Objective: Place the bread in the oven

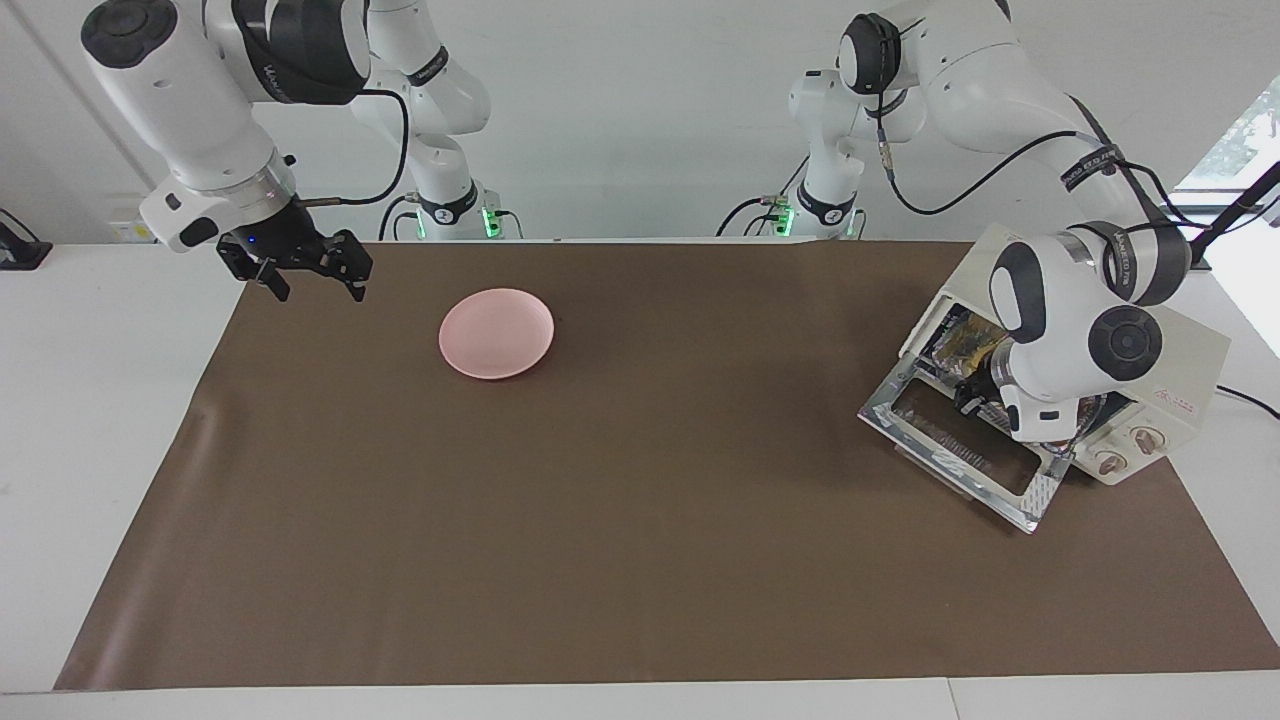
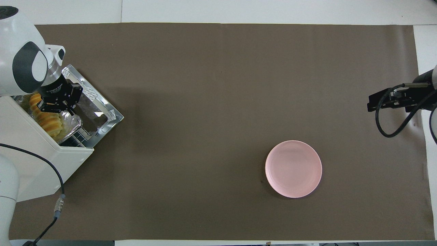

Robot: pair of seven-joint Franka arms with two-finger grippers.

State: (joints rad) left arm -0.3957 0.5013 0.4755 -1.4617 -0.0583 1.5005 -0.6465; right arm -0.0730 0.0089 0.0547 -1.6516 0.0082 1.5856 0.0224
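- I saw the oven (image 2: 41,160) sitting at the left arm's end of the bench (image 2: 218,13), its glass door (image 1: 955,450) dropped open and lying flat on the brown mat (image 2: 218,119).
- The bread (image 2: 46,116) lay in a crinkled foil tray (image 2: 73,123) at the oven's mouth; from overhead most of the loaf showed just inside the opening, with the tray's edge poking out over the door hinge.
- My left end effector (image 2: 58,106) was low at the oven mouth, over the tray and right beside the bread, with its fingertips brought together; I could not tell whether they pinched the tray's rim.
- My right end effector (image 1: 310,280) hung in the air over the mat's corner at the right arm's end, fingers spread apart and holding nothing; that arm waited.
- A pink plate (image 2: 293,169) sat bare on the mat, well apart from the oven.
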